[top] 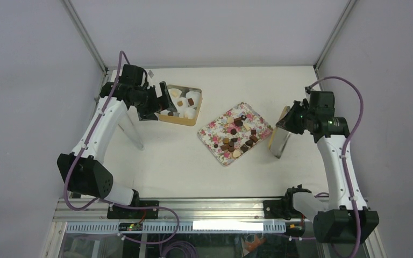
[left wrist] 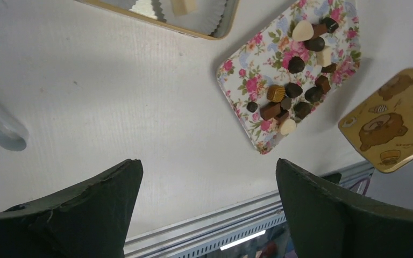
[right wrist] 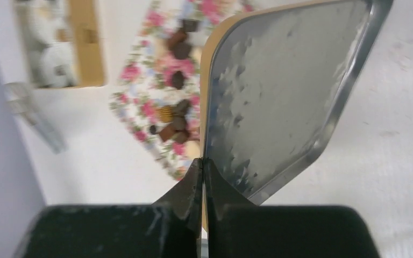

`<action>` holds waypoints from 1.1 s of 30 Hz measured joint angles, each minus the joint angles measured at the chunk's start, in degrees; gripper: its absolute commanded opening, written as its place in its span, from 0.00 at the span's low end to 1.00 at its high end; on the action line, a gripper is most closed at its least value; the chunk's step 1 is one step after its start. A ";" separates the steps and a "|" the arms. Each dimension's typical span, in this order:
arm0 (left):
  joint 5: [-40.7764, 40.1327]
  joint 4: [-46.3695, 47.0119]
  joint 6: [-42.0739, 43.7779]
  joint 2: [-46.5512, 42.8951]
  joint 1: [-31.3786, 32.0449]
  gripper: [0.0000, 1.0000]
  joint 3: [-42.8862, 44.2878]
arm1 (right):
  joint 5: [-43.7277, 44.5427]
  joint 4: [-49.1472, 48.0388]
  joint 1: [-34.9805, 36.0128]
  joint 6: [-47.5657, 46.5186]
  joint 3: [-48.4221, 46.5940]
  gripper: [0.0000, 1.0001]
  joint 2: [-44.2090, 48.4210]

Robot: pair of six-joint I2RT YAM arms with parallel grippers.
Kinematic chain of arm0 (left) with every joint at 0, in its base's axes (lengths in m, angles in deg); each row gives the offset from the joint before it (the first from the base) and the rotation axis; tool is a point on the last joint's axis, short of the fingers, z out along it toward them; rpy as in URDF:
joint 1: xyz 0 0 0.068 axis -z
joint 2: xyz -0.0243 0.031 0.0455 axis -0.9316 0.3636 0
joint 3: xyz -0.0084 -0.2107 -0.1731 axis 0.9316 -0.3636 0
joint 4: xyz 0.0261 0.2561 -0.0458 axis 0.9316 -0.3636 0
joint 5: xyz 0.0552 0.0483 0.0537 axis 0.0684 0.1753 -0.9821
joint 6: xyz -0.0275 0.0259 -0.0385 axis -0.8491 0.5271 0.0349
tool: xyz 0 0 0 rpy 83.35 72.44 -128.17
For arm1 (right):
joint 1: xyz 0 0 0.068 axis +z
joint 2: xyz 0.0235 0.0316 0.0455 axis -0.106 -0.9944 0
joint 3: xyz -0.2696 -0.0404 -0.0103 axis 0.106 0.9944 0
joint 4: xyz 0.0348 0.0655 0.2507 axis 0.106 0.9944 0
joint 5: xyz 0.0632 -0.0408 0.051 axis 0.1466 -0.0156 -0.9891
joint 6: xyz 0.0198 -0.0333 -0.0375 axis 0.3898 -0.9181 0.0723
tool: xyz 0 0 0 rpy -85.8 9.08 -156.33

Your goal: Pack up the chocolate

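Right wrist: right jaws clamp the lid beside the tray, left jaws apart; slipping, we could scatter chocolate.

One pink-flowered rectangular tray carries about seventeen bite-sized chocolate pieces: three cream, one tan, and the rest dark or reddish brown. At ten o'clock from the tray is one tan rectangular tin box holding around five white pleated paper cups and at least two more brown pieces. At three o'clock is one gold bear-printed metal lid.
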 measured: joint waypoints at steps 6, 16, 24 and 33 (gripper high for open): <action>8.92 2.21 3.41 1.09 0.00 0.99 1.38 | -13.38 -0.35 0.98 1.38 -7.72 0.00 2.99; 24.79 12.57 5.66 -1.14 0.00 0.99 -0.24 | -30.25 -9.84 6.40 8.28 -10.82 0.00 3.02; 40.57 28.63 6.99 -9.92 0.00 0.99 -7.91 | -47.21 -23.39 12.28 13.31 -12.74 0.00 0.52; 53.70 43.19 10.71 -17.03 0.00 0.99 -10.29 | -56.89 -31.26 22.36 15.78 -18.97 0.00 -1.20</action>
